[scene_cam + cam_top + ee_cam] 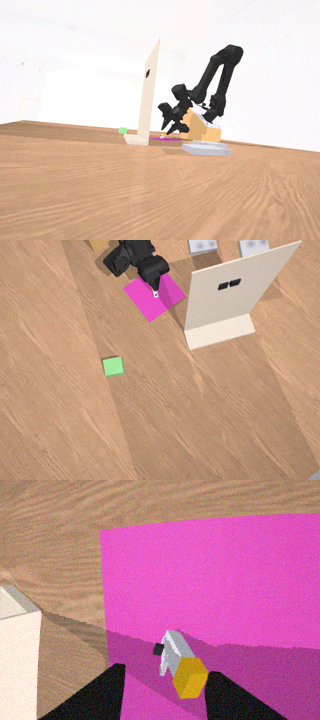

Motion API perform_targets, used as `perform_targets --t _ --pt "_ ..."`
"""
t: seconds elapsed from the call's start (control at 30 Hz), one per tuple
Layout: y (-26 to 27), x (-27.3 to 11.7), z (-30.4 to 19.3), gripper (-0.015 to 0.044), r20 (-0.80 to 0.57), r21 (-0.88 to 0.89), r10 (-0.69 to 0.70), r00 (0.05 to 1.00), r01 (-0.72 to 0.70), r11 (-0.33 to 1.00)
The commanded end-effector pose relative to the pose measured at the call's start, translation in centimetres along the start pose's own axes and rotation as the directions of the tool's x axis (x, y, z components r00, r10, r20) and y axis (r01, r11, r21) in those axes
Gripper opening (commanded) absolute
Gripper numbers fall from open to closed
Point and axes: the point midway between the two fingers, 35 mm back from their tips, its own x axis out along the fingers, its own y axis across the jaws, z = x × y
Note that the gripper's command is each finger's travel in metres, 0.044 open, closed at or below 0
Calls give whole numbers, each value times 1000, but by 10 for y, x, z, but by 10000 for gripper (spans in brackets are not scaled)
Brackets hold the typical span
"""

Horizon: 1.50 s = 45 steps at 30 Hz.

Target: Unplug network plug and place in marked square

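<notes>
The plug (155,293) (162,136) (175,647) is clear-grey with a yellow rear part and lies over the magenta marked square (149,312) (210,580), out of any socket. It looks tilted, its front end low at the square; whether it rests fully there cannot be told. My gripper (155,289) (164,132) (166,678) is open around the plug's rear, low over the square. The yellow part is close to or against the right finger in the wrist view, with a gap to the left finger. The upright panel (227,302) (148,103) has two dark sockets (229,284).
The panel's wide foot (219,331) (134,140) stands beside the square. A green block (113,366) (123,130) lies farther off. Two pale grey blocks (202,246) (253,247) are behind the panel. An orange block (98,245) (214,134) stands near the arm's base.
</notes>
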Motion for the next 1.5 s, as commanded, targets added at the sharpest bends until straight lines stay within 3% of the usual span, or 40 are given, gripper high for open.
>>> perform_targets --t 0.0,1.47 --pt "0 -4 -1 156 -3 -6 1 1000 -1 1000" --pt "22 -39 5 156 6 -6 -3 1000 3 1000"
